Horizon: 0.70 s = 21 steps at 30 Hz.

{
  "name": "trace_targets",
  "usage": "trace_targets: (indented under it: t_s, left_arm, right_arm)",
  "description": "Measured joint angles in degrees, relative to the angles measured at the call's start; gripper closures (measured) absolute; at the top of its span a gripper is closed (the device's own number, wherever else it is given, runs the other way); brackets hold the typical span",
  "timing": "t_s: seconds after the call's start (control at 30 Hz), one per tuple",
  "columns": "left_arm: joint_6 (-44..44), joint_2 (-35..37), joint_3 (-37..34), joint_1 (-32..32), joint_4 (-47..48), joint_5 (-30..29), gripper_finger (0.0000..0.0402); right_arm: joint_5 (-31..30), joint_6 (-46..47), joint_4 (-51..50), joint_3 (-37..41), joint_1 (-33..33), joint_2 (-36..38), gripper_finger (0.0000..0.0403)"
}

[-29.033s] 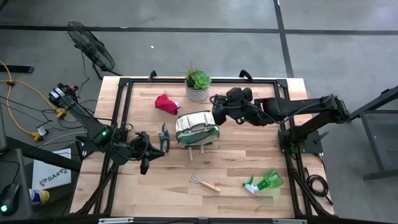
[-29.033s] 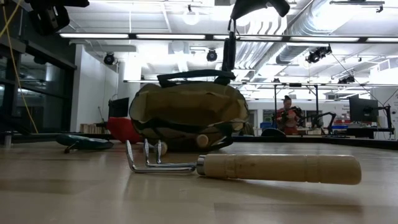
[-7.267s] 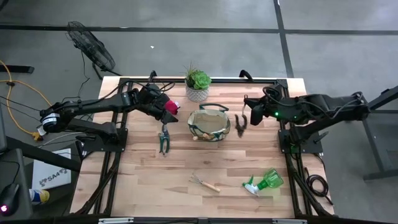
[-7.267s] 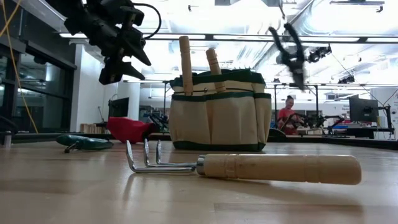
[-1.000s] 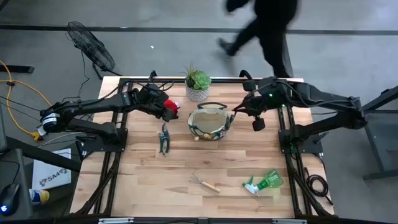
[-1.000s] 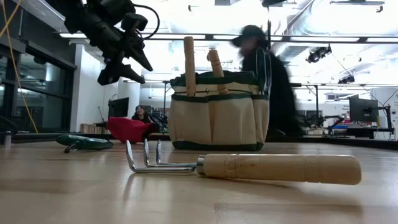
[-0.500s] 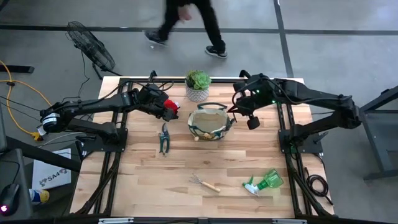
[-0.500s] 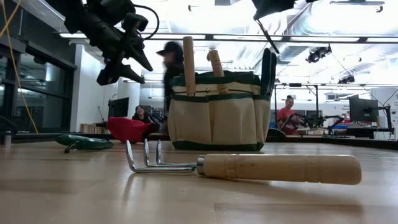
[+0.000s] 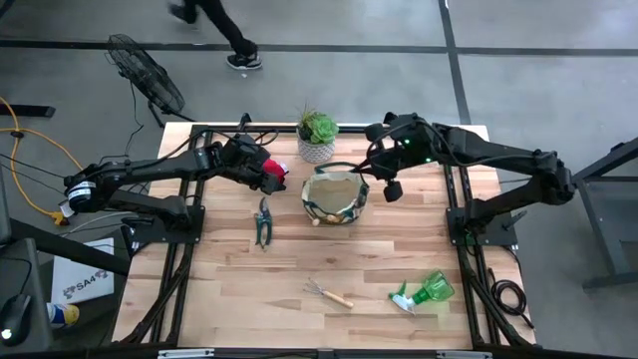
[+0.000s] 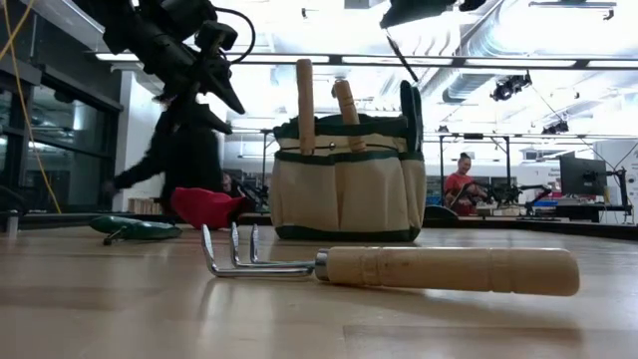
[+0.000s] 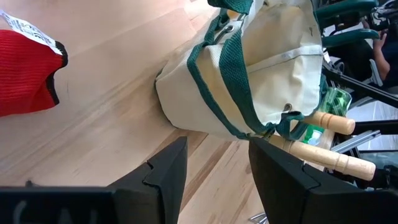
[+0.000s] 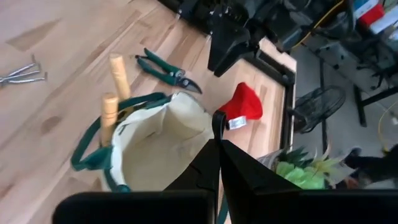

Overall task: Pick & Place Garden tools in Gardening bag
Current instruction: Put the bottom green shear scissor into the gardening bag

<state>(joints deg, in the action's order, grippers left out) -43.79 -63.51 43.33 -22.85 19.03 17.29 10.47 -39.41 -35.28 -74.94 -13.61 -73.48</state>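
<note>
The gardening bag [image 9: 334, 196] stands upright mid-table, two wooden trowel handles [image 10: 304, 90] sticking out of its top. My right gripper [image 9: 374, 172] hovers shut over the bag's right rim, with dark pruning shears [image 10: 409, 100] hanging from it into the bag. My left gripper [image 9: 267, 172] waits open above the red glove [image 9: 273, 168], which lies on the table left of the bag. A second pair of shears [image 9: 262, 221], a hand rake [image 9: 327, 292] and a green spray bottle [image 9: 424, 291] lie on the table. My right gripper pinches a thin dark part [image 12: 216, 121] at the shears' upper end between its shut fingers, coming from above and slanting down. The shears hang below it, upright at the bag's right rim [image 10: 417, 125], their lower part hidden inside the bag.
A succulent in a white pot [image 9: 317, 135] stands just behind the bag. The rake [image 10: 399, 267] lies close to the near edge, in front of the bag. A person [image 10: 184, 150] walks past beyond the table's far left.
My right gripper has moved toward the table's left, over the bag, staying shut. The hanging shears have gone left with it along the bag's right rim. A person behind the table has walked from right to left.
</note>
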Motion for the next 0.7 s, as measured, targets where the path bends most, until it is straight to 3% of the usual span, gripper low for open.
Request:
trace_targets:
  t_s: [0.2,0.3,0.7]
  left_arm:
    - [0.0,0.0,0.0,0.0,0.0,-0.1,0.0233]
    - [0.0,0.0,0.0,0.0,0.0,-0.1,0.0233]
    - [0.4,0.0,0.0,0.0,0.0,0.1,0.0233]
  right_arm:
    - [-1.0,-2.5,5.0,0.0,0.0,-0.2,0.0399]
    - [1.8,-2.4,6.4,0.0,-1.1,0.0,0.0399]
    - [6.2,-3.5,3.1,-0.1,-1.8,-6.6,0.0399]
